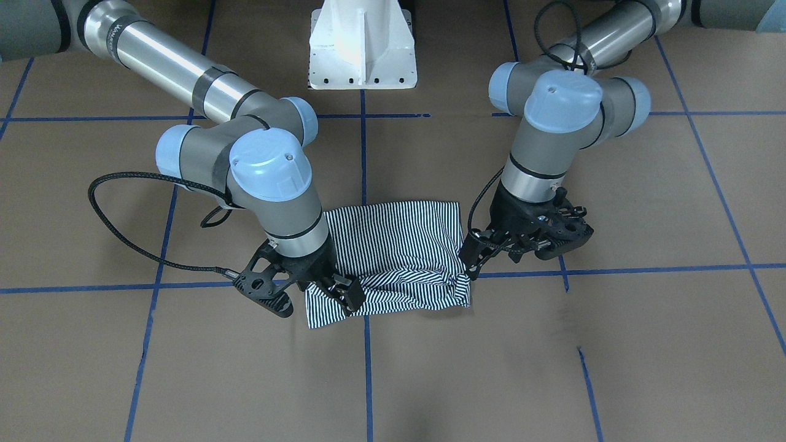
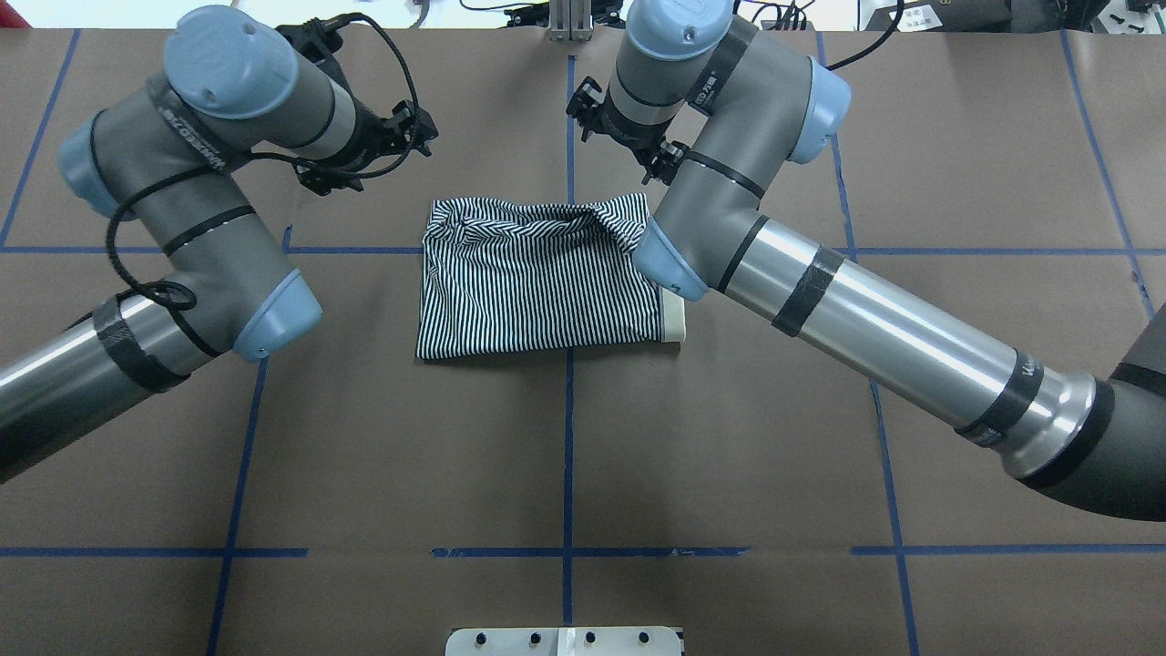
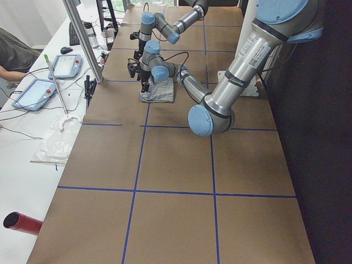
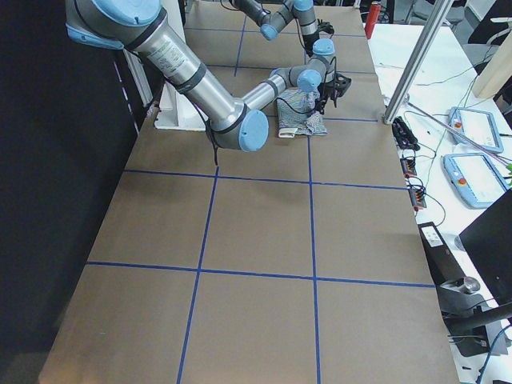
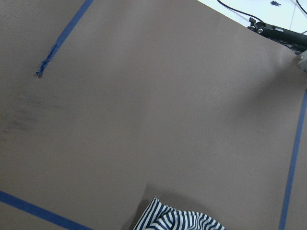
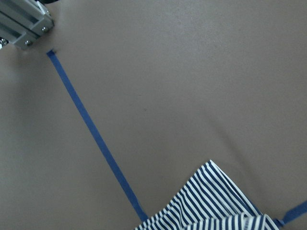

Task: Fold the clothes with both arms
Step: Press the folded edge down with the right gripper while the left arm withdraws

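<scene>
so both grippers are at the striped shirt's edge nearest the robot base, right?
No, they are at the edge farthest from it. The front-facing view shows the right gripper and left gripper at the striped shirt edge away from the white base.

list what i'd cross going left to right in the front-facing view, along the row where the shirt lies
black cable loop → right end effector, at the shirt's left corner → striped polo shirt → left end effector, at the shirt's right edge
</scene>
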You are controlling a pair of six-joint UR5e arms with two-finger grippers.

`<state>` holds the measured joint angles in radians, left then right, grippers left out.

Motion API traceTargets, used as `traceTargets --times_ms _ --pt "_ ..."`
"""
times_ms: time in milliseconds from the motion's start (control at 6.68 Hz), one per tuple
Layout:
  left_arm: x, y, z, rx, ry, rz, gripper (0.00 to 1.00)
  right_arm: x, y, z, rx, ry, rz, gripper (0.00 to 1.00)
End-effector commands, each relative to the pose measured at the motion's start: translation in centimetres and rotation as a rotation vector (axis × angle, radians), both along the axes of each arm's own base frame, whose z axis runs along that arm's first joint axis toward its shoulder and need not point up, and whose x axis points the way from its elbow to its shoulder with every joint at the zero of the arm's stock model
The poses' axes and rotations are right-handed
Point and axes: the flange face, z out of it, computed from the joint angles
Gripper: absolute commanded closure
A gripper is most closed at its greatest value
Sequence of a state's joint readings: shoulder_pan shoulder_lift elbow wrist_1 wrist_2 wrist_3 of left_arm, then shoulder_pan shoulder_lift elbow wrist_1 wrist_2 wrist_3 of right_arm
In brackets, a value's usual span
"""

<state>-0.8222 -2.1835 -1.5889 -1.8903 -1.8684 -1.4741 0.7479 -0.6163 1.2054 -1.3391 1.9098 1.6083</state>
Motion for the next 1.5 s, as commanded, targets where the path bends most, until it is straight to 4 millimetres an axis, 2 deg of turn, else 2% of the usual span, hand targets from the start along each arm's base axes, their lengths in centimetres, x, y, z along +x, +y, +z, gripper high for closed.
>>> traceTargets --times_ms 0,150,449,599,749,899,1198,1348 --pt "-4.3 0.9 0.9 0.028 0.014 0.039 0.00 -5.0 5.0 -0.9 0.203 0.195 -0.228 0.00" --pt "-5.3 0.9 1.1 0.040 0.009 0.038 0.00 -7.6 6.6 -0.5 0.343 0.285 -0.325 0.00" --pt "-5.7 1.1 0.9 0.041 0.020 0.047 0.00 -8.5 5.6 2.7 0.457 0.427 -0.539 0.00" --pt "-5.8 1.2 1.0 0.039 0.021 0.047 0.00 -8.1 4.9 3.4 0.474 0.455 -0.579 0.00" --pt "-5.9 1.3 1.1 0.032 0.024 0.040 0.00 -7.1 2.8 5.1 0.477 0.493 -0.605 0.00" --pt "-6.0 1.5 1.1 0.032 0.026 0.039 0.00 -5.3 -0.1 7.0 0.488 0.550 -0.615 0.00" --pt "-6.1 1.6 1.9 0.015 0.021 0.034 0.00 -1.6 -6.7 12.9 0.541 0.590 -0.600 0.00" --pt "-6.1 1.6 1.8 0.018 0.023 0.037 0.00 1.1 -8.8 13.1 0.564 0.604 -0.614 0.00"
